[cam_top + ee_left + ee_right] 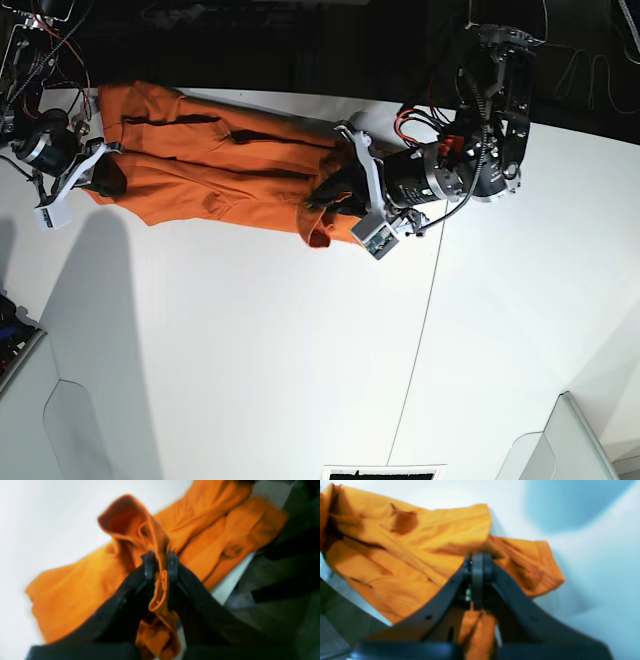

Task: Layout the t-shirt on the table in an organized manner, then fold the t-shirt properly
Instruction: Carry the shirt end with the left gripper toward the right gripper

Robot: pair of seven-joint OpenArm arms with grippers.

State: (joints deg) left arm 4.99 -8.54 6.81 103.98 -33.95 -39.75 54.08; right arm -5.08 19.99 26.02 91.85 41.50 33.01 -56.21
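The shirt is lying bunched in a long band across the upper left of the base view, on the far part of the table, with one end close to the table edge. It is looking light and very soft: the cloth is sagging, wrinkling and folding over itself wherever it is not supported, so I judge it is not keeping any shape by itself and is sliding easily on the smooth top.

The left gripper, at the centre of its wrist view, is pinching a thin ridge of orange cloth between nearly closed jaws; a loose flap is standing up above the fingertips. In the base view this grip is sitting at the right end of the band. The right gripper is fully closed at the other end, at the left edge of the base view, and cloth is lying on the table under its jaws, but it seems to be holding no fabric.

For spreading, I think the best places are hems, shoulder seams or the ribbed sleeve cuff, where the cloth is thicker and a pinch is slipping less than on one thin layer.
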